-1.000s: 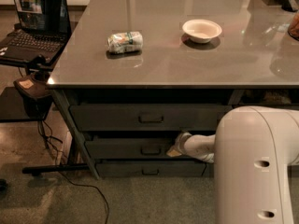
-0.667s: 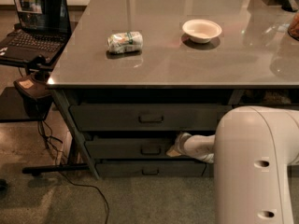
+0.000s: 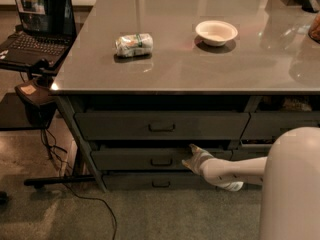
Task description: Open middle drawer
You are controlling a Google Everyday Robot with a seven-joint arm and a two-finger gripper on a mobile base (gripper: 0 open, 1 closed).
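The middle drawer [image 3: 125, 159] is a wide dark grey front under the grey table [image 3: 190, 69], between a taller drawer [image 3: 115, 126] above and a slimmer one [image 3: 130, 181] below. Its small loop handle [image 3: 161, 161] sits at the centre. My gripper [image 3: 190, 156] is in front of this drawer's front, just right of the handle and apart from it. The white forearm [image 3: 235, 171] reaches in from the lower right. The drawer front sits out a little from the other fronts.
A white bowl [image 3: 216, 32] and a crumpled green-and-white packet [image 3: 134, 44] lie on the tabletop. A laptop [image 3: 42, 14] stands on a side stand at the left, with cables [image 3: 95, 204] on the floor. My white body [image 3: 292, 184] fills the lower right.
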